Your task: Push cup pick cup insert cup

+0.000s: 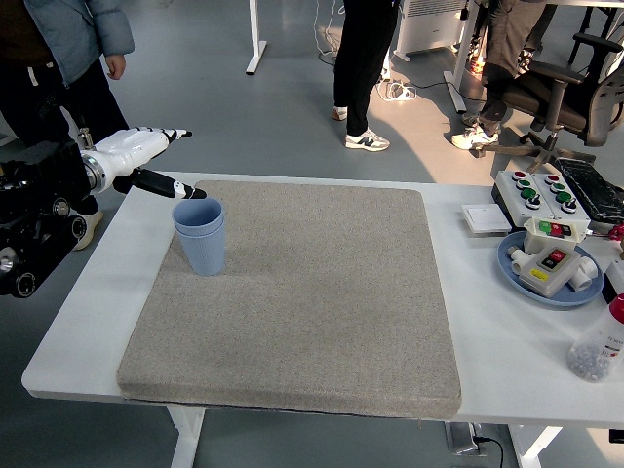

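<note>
On the grey mat (292,292) that covers most of the white surface (93,322), you see two blue cups nested into one stack. The outer cup (203,255) stands upright near the mat's far left corner, and the inner cup (198,216) sits seated inside it, level, with only its upper band and rim showing above the outer rim. The interior of the inner cup is shadowed; no contents can be made out.

Your left hand (146,161) hangs just left of and above the stack, apart from it. Its white fingers (168,136) are stretched out straight and hold nothing; the black-tipped thumb (168,185) points toward the stack, its tip close over the mat's far left edge and near the inner cup's rim without touching it. The black left arm (34,214) enters beside the mat's left edge.

To the right of the mat, a round blue plate (522,275) carries a white control box (548,259) with a red and a yellow button on its face and a green and red pair on its raised end. Behind the plate lies a second button box (541,193) with green and red buttons, and beside that a small white square pad (485,218). Near the plate, at the surface's right edge, stands a clear bottle (597,351) holding small dark beads.

Beyond the mat's far edge, several people (366,58) stand on the floor.
</note>
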